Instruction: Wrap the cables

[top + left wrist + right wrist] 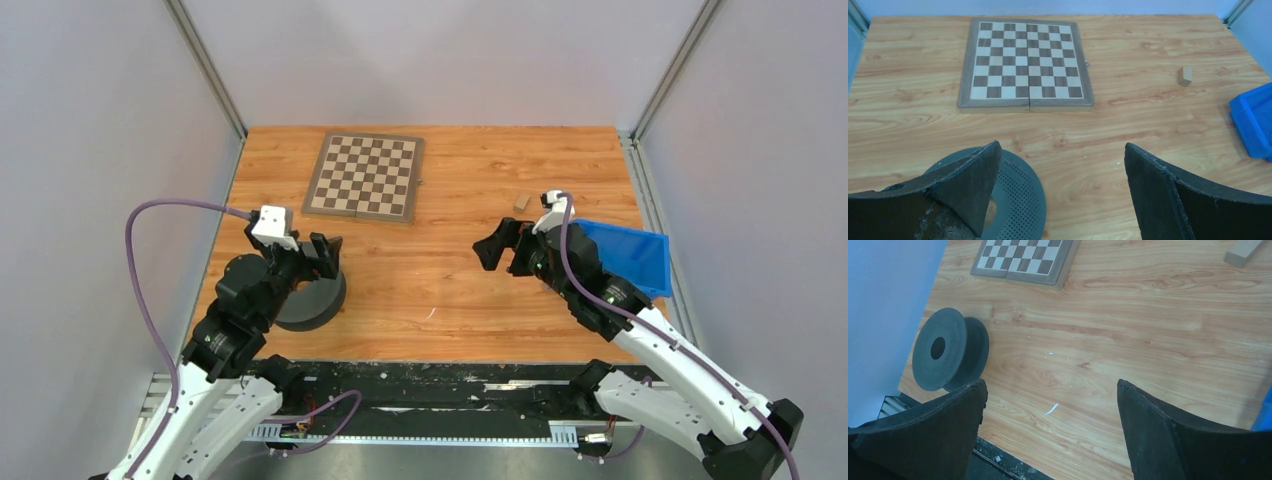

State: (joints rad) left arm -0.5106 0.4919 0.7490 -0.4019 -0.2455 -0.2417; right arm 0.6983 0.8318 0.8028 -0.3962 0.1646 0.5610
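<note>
No thin pale grey cable shows in any view. A dark grey perforated spool (312, 300) lies on the wooden table at the left. It also shows in the left wrist view (1020, 195) and the right wrist view (943, 350). My left gripper (325, 255) hovers over the spool's far edge, open and empty; its jaws stand wide apart in the left wrist view (1062, 150). My right gripper (497, 245) is at the centre right, open and empty, above bare wood (1050, 385).
An unfolded chessboard (365, 177) lies at the back, left of centre. A small wooden block (521, 202) sits near the right gripper. A blue tray (630, 255) lies at the right edge. A short white sliver (1051, 409) lies near the front edge.
</note>
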